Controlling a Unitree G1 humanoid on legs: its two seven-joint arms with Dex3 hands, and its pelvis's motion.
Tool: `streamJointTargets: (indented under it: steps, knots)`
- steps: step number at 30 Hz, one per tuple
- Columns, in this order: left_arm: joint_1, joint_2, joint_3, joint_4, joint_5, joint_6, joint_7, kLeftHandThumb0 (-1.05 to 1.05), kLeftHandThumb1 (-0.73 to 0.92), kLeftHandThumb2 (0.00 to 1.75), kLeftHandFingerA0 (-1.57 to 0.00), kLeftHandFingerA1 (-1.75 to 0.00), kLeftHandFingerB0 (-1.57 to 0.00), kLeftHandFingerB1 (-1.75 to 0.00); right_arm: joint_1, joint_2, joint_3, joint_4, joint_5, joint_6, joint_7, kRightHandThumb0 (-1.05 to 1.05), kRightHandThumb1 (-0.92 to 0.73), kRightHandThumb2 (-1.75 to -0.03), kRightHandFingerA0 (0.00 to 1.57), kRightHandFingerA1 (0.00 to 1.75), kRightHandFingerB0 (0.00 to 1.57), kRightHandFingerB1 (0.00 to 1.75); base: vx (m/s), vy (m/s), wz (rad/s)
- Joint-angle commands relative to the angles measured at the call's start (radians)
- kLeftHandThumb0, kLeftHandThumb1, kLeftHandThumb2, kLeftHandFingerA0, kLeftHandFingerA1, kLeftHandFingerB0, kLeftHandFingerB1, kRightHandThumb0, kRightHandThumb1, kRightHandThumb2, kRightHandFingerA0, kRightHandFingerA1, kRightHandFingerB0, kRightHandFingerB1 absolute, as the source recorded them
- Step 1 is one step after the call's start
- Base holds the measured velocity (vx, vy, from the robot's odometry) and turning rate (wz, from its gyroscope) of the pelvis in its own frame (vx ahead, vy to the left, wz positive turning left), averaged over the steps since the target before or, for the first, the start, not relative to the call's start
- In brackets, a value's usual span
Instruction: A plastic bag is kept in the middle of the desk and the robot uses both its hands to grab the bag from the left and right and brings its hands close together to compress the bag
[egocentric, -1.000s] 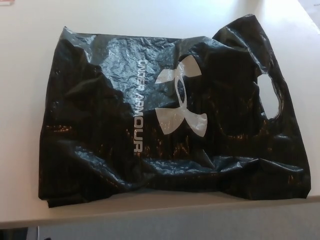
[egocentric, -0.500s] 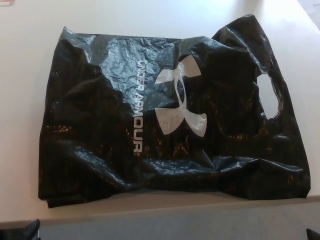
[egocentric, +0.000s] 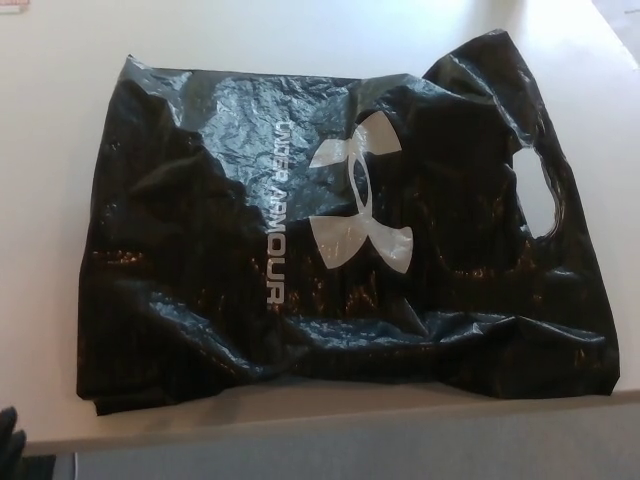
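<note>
Head view: black Under Armour bag (egocentric: 340, 230) lies flat, ungrasped; left hand (egocentric: 8, 435) barely visible, grip unreadable; approach pending.

White "UNDER ARMOUR" lettering runs along the black bag (egocentric: 340, 230).

Prob. an office or lab-type room, tho little of it is shown. Most of the frame is filled by a plain pale desk (egocentric: 300, 40), smooth and matte, w/ a straight front edge running along the bottom of the frame. A grey strip of floor (egocentric: 400, 445) is seen below that edge, bottom centre to bottom right. A branded black plastic bag (egocentric: 330, 230), retail type w/ a white logo and a die-cut handle hole at right, is laid flat mid-frame. Bright light is cast on the desk at upper right. Nothing domestic is shown.
</note>
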Motion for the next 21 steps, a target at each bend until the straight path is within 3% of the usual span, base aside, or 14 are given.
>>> streamJointTargets:
  steps: [1, 3, 4, 5, 7, 8, 13, 14, 15, 16, 17, 18, 19, 21]
  knots:
    - [-0.121, 0.078, 0.212, -0.049, -0.231, -0.196, 0.033, -0.69, 0.76, 1.01, -0.22, -0.45, -0.16, -0.42, -0.114, -0.122, -0.219, -0.106, 0.207, -0.055, -0.031, -0.33, -0.63, -1.15, 0.00, 0.48, 0.00, 0.46, 0.00, 0.000, 0.00]
    - [-0.123, 0.106, 0.256, -0.071, -0.286, -0.161, 0.020, -0.69, 0.75, 1.01, -0.21, -0.45, -0.15, -0.42, -0.160, -0.153, -0.262, -0.101, 0.246, -0.050, -0.024, -0.32, -0.64, -1.16, 0.00, 0.48, 0.00, 0.46, 0.00, 0.000, 0.00]
    - [-0.138, 0.114, 0.278, -0.075, -0.298, -0.151, 0.021, -0.67, 0.92, 0.70, -0.27, -0.32, -0.18, -0.28, -0.192, -0.170, -0.283, -0.093, 0.269, -0.044, -0.022, -0.60, -0.90, -0.68, 0.18, 0.33, 0.17, 0.30, 0.00, 0.000, 0.00]
    - [-0.164, 0.124, 0.320, -0.077, -0.297, -0.138, 0.039, -0.67, 0.92, 0.70, -0.27, -0.33, -0.20, -0.28, -0.233, -0.195, -0.312, -0.085, 0.285, -0.017, -0.029, -0.32, -0.63, -1.15, 0.00, 0.48, 0.00, 0.47, 0.00, 0.000, 0.00]
    - [-0.210, 0.135, 0.374, -0.079, -0.288, -0.122, 0.064, -0.66, 0.92, 0.69, -0.29, -0.33, -0.21, -0.28, -0.301, -0.217, -0.348, -0.065, 0.274, 0.003, -0.043, -0.32, -0.63, -1.15, 0.00, 0.48, 0.00, 0.47, 0.00, 0.000, 0.00]
    - [-0.243, 0.150, 0.408, -0.087, -0.296, -0.092, 0.077, -0.67, 0.92, 0.70, -0.28, -0.33, -0.21, -0.28, -0.356, -0.226, -0.373, -0.074, 0.261, 0.050, -0.072, -0.64, -0.91, -0.66, 0.21, 0.30, 0.21, 0.30, 0.00, 0.000, 0.00]
    - [-0.422, 0.269, 0.537, -0.097, -0.307, 0.027, 0.119, -0.69, 0.92, 0.70, -0.30, -0.34, -0.23, -0.29, -0.570, -0.327, -0.425, -0.063, 0.289, 0.235, -0.096, -0.65, -0.89, -0.67, 0.19, 0.31, 0.19, 0.30, 0.00, 0.000, 0.00]
    - [-0.470, 0.295, 0.557, -0.082, -0.280, 0.057, 0.141, -0.69, 0.92, 0.71, -0.34, -0.35, -0.23, -0.29, -0.620, -0.352, -0.429, -0.047, 0.276, 0.266, -0.102, -0.33, -0.60, -1.15, 0.00, 0.49, 0.00, 0.47, 0.00, 0.000, 0.00]
    - [-0.523, 0.323, 0.578, -0.066, -0.250, 0.094, 0.164, -0.69, 0.92, 0.71, -0.34, -0.35, -0.23, -0.29, -0.675, -0.381, -0.433, -0.027, 0.258, 0.298, -0.110, -0.33, -0.60, -1.15, 0.00, 0.49, 0.00, 0.47, 0.00, 0.000, 0.00]
    - [-0.561, 0.348, 0.596, -0.047, -0.228, 0.127, 0.176, -0.70, 0.77, 1.05, -0.27, -0.48, -0.19, -0.43, -0.730, -0.409, -0.434, 0.001, 0.244, 0.320, -0.107, -0.65, -0.92, -0.68, 0.18, 0.31, 0.18, 0.30, 0.00, 0.000, 0.00]
    - [-0.603, 0.381, 0.603, -0.011, -0.204, 0.148, 0.178, -0.70, 0.92, 0.75, -0.32, -0.37, -0.19, -0.30, -0.790, -0.433, -0.424, 0.033, 0.242, 0.347, -0.107, -0.64, -0.91, -0.68, 0.20, 0.31, 0.20, 0.31, 0.00, 0.000, 0.00]
    - [-0.639, 0.402, 0.607, 0.020, -0.187, 0.161, 0.181, -0.69, 0.80, 1.07, -0.26, -0.48, -0.18, -0.44, -0.838, -0.450, -0.415, 0.060, 0.239, 0.366, -0.106, -0.65, -0.90, -0.67, 0.22, 0.32, 0.20, 0.31, 0.00, 0.000, 0.00]
    - [-0.666, 0.412, 0.609, 0.040, -0.176, 0.167, 0.184, -0.69, 0.80, 1.07, -0.26, -0.48, -0.18, -0.44, -0.871, -0.458, -0.411, 0.079, 0.235, 0.376, -0.103, -0.65, -0.90, -0.67, 0.22, 0.32, 0.20, 0.31, 0.00, 0.000, 0.00]
    - [-0.786, 0.482, 0.592, 0.144, -0.156, 0.244, 0.210, -0.67, 0.92, 0.73, -0.34, -0.38, -0.24, -0.31, -1.031, -0.492, -0.372, 0.166, 0.198, 0.452, -0.132, -0.62, -0.88, -0.66, 0.28, 0.35, 0.24, 0.33, 0.00, 0.000, 0.00]
